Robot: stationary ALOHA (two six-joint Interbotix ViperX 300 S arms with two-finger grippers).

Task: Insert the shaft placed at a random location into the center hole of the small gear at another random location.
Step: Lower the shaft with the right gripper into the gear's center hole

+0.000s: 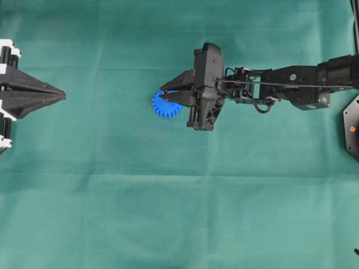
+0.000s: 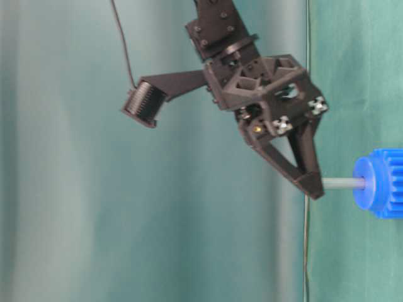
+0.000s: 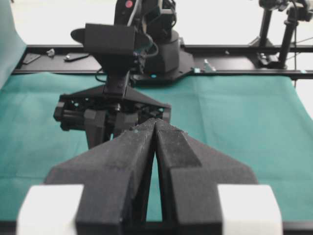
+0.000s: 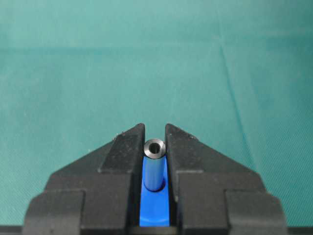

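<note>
The blue small gear lies flat on the green cloth near the middle. The grey shaft stands upright in its center hole, with its lower end inside the hub. My right gripper is directly over the gear, shut on the upper end of the shaft, one finger on each side. The center hole itself is filled and hidden by the shaft. The table-level view shows the fingertips at the shaft's free end, above the gear. My left gripper is shut and empty at the far left.
A black base with a red dot sits at the right edge. In the left wrist view the right arm stands beyond my shut left gripper, with a black frame rail behind it.
</note>
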